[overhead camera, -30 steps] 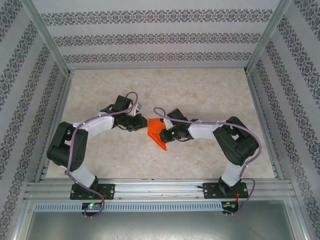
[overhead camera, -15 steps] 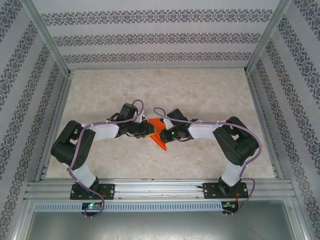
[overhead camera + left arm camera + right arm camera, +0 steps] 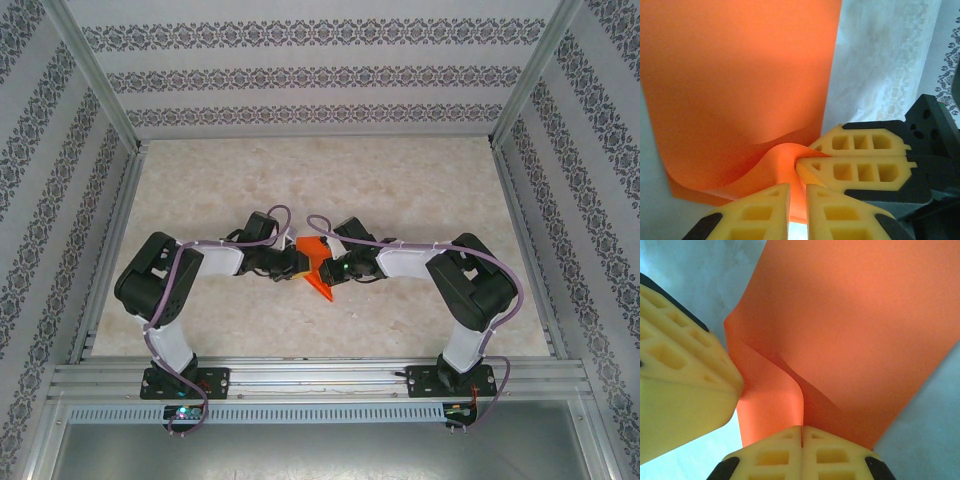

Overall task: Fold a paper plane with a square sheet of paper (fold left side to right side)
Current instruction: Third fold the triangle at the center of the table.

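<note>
Two arms bend inward over a pale table [image 3: 300,180]. The left gripper [image 3: 291,263] and right gripper [image 3: 333,270] meet mid-table, with an orange paper [image 3: 318,282] between them.

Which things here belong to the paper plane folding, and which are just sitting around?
In the job:
- the square sheet of paper, curled between the arms
- the right gripper, fingers shut on the sheet
- the left gripper, fingers slightly apart at the sheet's edge

Just there:
- the table
- the patterned walls
- the metal frame
</note>
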